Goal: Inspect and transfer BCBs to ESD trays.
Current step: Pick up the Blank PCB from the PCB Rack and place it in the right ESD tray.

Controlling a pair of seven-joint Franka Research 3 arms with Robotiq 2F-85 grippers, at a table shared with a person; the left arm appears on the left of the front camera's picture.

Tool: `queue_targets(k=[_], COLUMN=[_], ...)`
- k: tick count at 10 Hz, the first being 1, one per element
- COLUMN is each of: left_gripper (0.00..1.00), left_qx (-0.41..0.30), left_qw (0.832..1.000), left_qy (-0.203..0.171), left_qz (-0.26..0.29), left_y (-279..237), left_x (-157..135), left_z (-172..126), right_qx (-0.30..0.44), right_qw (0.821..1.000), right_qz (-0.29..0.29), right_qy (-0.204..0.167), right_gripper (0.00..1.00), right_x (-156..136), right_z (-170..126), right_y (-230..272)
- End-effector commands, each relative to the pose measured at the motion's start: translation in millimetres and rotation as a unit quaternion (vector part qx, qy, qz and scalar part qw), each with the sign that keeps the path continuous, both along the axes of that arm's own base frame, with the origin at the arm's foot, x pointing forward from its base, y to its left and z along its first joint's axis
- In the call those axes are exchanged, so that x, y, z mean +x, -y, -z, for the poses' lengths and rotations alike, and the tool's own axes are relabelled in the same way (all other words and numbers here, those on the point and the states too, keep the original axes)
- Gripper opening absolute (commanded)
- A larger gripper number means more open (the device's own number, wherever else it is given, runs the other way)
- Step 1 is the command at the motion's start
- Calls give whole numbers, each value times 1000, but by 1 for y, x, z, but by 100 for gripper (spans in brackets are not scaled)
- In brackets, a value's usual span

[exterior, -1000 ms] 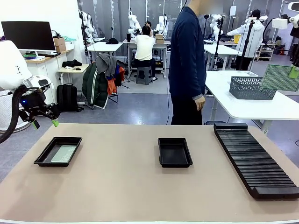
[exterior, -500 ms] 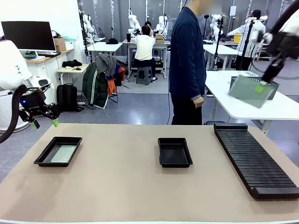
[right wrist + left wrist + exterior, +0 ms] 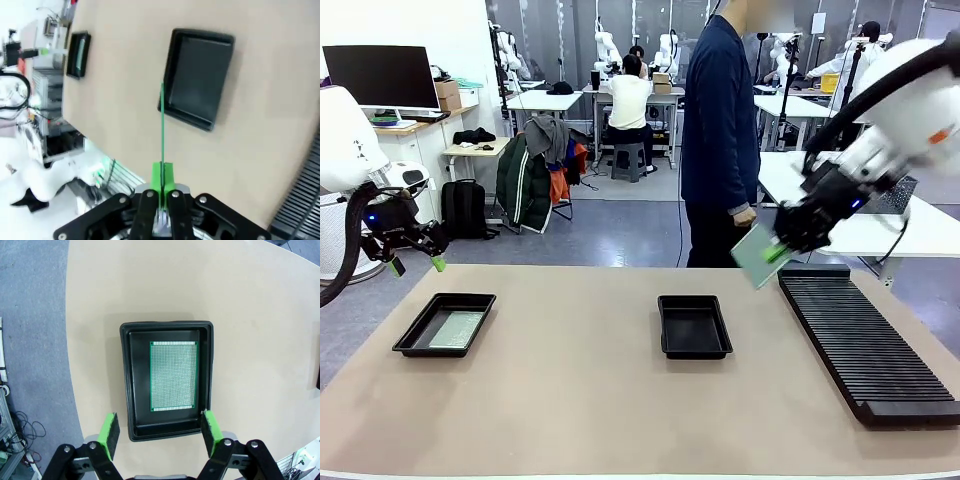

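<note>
Beyond the tan table (image 3: 580, 400) stretches a lab of white workbenches, where a person in a dark jacket (image 3: 720, 130) stands at the far edge. At the left, the left gripper (image 3: 415, 262) hangs with its jaws spread wide and nothing between them, above a black ESD tray (image 3: 445, 324) that has one green BCB (image 3: 174, 376) lying flat on its floor. A second ESD tray (image 3: 694, 326) sits mid-table. Right of it, the right gripper (image 3: 778, 250) is clamped on a BCB (image 3: 754, 255), carried tilted in the air near the long ribbed slotted rack (image 3: 865, 340).
</note>
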State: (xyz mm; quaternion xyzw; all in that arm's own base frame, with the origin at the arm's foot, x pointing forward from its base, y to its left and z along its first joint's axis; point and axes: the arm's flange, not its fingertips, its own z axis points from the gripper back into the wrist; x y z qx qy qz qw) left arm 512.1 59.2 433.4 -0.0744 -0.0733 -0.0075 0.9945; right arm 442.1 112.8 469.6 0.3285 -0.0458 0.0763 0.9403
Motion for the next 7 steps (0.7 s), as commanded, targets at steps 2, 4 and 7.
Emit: queue_targets(k=[2, 4, 7], left_gripper=[87, 87, 87], left_qx=[-9, -9, -9], left_qw=[1000, 1000, 1000], left_qy=[6, 6, 6], left_qz=[5, 5, 5], left_y=[-1, -1, -1], left_x=[0, 0, 0], left_z=[1, 1, 1], right_qx=[43, 60, 62], right_qw=[997, 995, 996], right_qz=[60, 76, 65], right_qy=[3, 7, 3], right_gripper=[3, 3, 3], right_x=[3, 9, 24], right_z=[63, 99, 133], right_y=[-49, -69, -79])
